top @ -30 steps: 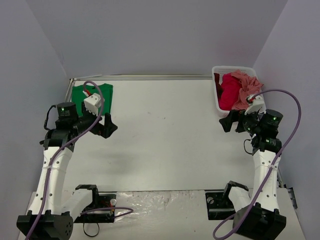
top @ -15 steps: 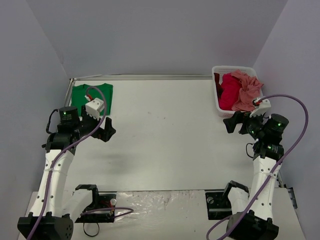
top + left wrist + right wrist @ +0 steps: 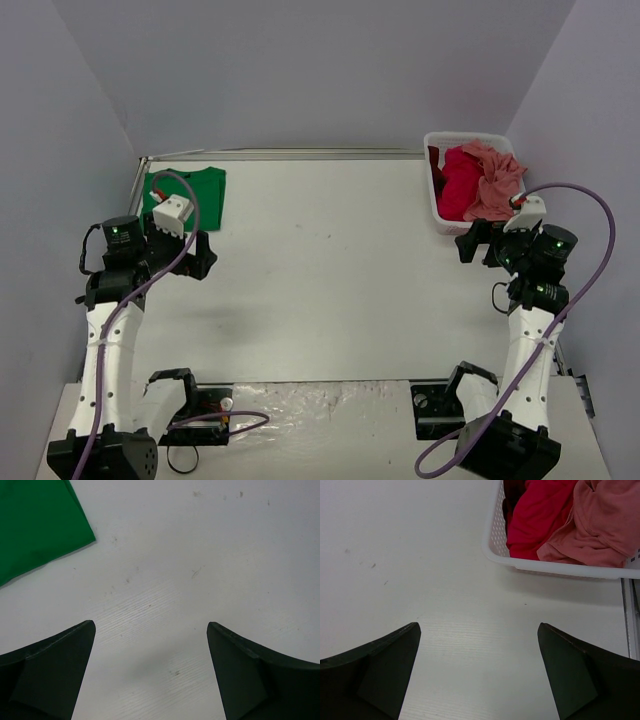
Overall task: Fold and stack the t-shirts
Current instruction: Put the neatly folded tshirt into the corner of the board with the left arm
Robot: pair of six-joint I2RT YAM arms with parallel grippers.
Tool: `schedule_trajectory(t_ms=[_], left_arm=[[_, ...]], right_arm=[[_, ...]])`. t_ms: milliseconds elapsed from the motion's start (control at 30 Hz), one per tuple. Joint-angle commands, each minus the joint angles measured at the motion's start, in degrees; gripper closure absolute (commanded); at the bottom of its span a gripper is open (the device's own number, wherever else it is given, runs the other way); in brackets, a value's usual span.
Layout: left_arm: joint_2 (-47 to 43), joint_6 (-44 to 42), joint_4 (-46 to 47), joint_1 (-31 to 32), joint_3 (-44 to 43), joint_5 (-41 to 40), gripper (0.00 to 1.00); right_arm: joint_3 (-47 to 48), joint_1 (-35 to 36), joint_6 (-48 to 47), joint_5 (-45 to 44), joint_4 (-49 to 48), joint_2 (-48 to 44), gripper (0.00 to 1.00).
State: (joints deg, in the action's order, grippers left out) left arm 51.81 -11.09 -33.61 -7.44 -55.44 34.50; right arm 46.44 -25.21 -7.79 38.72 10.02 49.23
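At the far left of the counter point(image 3: 330, 250) the green t-shirt point(image 3: 190, 185) lies flat. The left pincer point(image 3: 151, 626) has drawn back off it, released and empty. The right pincer point(image 3: 479, 626), released too, faces the basket point(image 3: 492, 540), where the red t-shirt point(image 3: 540, 515) and pink t-shirt point(image 3: 600, 520) probably come next.

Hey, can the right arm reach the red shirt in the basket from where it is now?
Probably yes. The right gripper is open and empty just short of the open-topped basket, and the red shirt lies exposed beside the pink shirt, with nothing between.
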Motion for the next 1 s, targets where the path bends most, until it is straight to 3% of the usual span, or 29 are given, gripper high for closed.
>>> schedule_trajectory(t_ms=[0,300,567,867,967], left_arm=[[-0.1,0.1,0.9,-0.8,-0.4,1.6,0.06],[0.6,-0.2,0.5,-2.2,-0.5,2.3,0.06],[3.4,-0.7,-0.5,-2.6,-1.1,2.0,0.06],[4.0,-0.7,-1.0,-2.8,-1.3,3.3,0.06],[3.6,-0.6,-1.0,-3.0,-1.2,3.8,0.06]], right_arm=[[0.7,-0.4,-0.7,0.0,-1.8,-0.8,0.0],[0.6,-0.4,-1.1,-2.4,-1.8,0.0,0.0],[1.0,-0.4,3.5,-11.2,-3.9,0.2,0.0],[-1.7,-0.7,7.9,-10.9,-8.3,-6.7,0.0],[1.0,-0.5,12.4,-9.3,-6.2,-3.6,0.0]])
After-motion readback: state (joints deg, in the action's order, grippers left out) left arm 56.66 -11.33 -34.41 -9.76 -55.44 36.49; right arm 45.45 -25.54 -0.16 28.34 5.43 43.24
